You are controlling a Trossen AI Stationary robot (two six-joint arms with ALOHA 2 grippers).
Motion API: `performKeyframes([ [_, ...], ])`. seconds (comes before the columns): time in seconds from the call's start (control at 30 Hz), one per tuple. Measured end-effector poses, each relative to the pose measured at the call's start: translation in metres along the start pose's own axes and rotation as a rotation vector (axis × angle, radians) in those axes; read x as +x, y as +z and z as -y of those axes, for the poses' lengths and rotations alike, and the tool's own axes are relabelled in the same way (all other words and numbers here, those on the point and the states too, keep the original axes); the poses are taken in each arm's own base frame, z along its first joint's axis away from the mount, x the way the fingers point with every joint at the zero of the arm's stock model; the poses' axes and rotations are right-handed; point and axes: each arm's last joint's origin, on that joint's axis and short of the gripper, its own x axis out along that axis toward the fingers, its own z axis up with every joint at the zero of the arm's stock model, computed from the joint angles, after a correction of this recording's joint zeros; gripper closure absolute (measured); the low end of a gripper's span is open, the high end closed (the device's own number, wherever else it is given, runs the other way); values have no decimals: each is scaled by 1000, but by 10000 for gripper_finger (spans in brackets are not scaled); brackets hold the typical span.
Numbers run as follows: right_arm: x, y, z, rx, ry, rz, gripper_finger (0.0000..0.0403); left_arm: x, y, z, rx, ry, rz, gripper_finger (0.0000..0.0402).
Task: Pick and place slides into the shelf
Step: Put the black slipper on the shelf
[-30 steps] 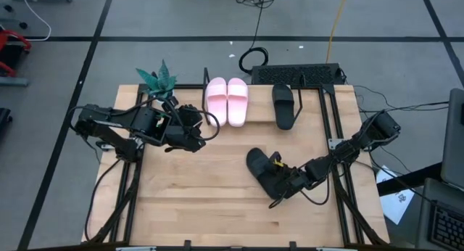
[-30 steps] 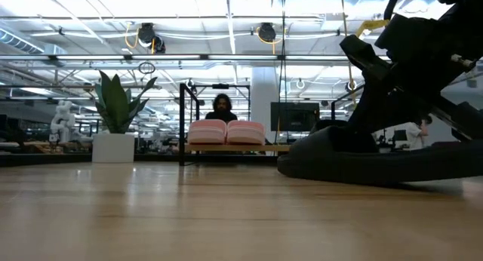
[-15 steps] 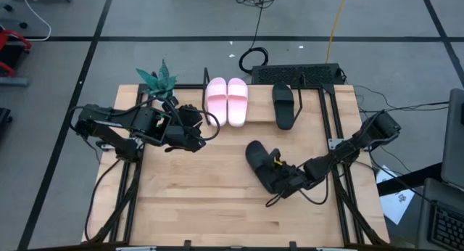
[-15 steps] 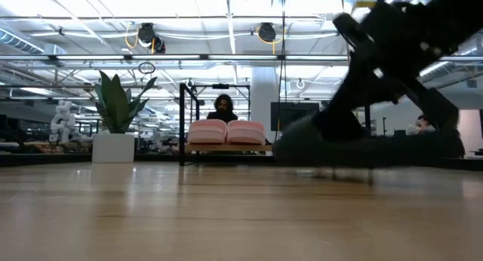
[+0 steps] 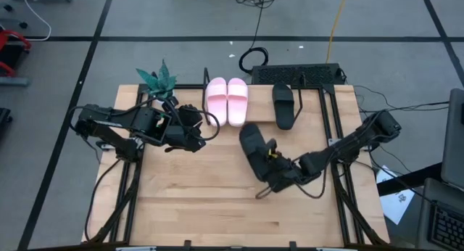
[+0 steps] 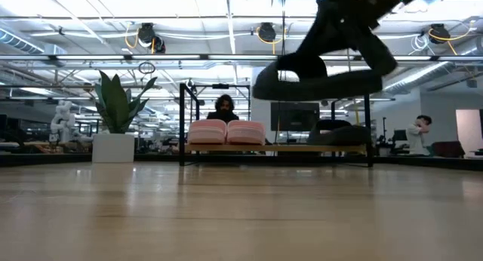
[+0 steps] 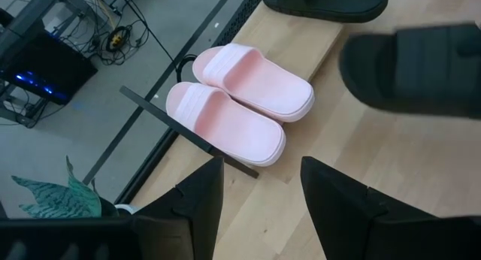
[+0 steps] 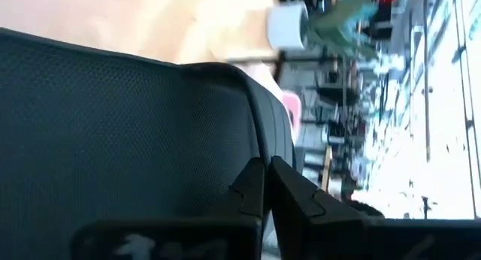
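Note:
My right gripper [image 5: 278,166] is shut on a matte black slide [image 5: 253,146], which hangs in the air over the table's middle [image 6: 317,74], near the shelf. The shelf [image 6: 275,148] stands at the far edge. On its board rest the light pink pair [image 5: 227,100], side by side on their soles, and the other black slide [image 5: 284,104]. My left gripper [image 5: 194,135] waits open at the table's left, near the pink pair [image 7: 240,102]. My right gripper pinches the black slide between its two fingers [image 8: 252,191], on the part of the slide nearest the arm [image 5: 270,164]. The slide itself hides the exact place. The fingers come slanting from the right and above. The slide is lifted clear and roughly level [image 6: 317,74].
A potted green plant [image 5: 158,80] stands at the far left corner. A black keyboard-like unit [image 5: 297,73] lies behind the shelf. Bare board shows on the shelf between the pink pair and the black slide [image 5: 261,106]. Black rails [image 5: 335,128] run along both table sides.
My right gripper has lifted the black slide off the table and carried it toward the far edge and slightly left, nearer the shelf. The slide lay on the tabletop a second ago and now hangs clear.

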Motion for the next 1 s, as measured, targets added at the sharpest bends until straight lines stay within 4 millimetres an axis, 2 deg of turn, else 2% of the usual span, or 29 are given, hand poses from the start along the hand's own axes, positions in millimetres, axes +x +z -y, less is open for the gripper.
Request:
performKeyframes([
  [0.1, 8, -2, 25, 56, -20, -45, 402, 0, 0, 0, 0, 0, 0, 220],
  [0.23, 22, -15, 65, 142, -70, -119, 403, 0, 0, 0, -1, -1, 0, 220],
  [0.37, 40, -38, 99, 204, -113, -208, 403, 0, 0, 0, -1, -2, 2, 220],
  [0.5, 58, -65, 122, 276, -96, -250, 403, 0, 1, 0, 24, -3, 5, 220],
  [0.67, 77, -91, 133, 335, -54, -278, 403, 2, 2, -2, 48, 4, 5, 220],
  [1.0, 103, -125, 137, 421, 41, -258, 403, 9, 6, -9, 66, 35, -6, 220],
])
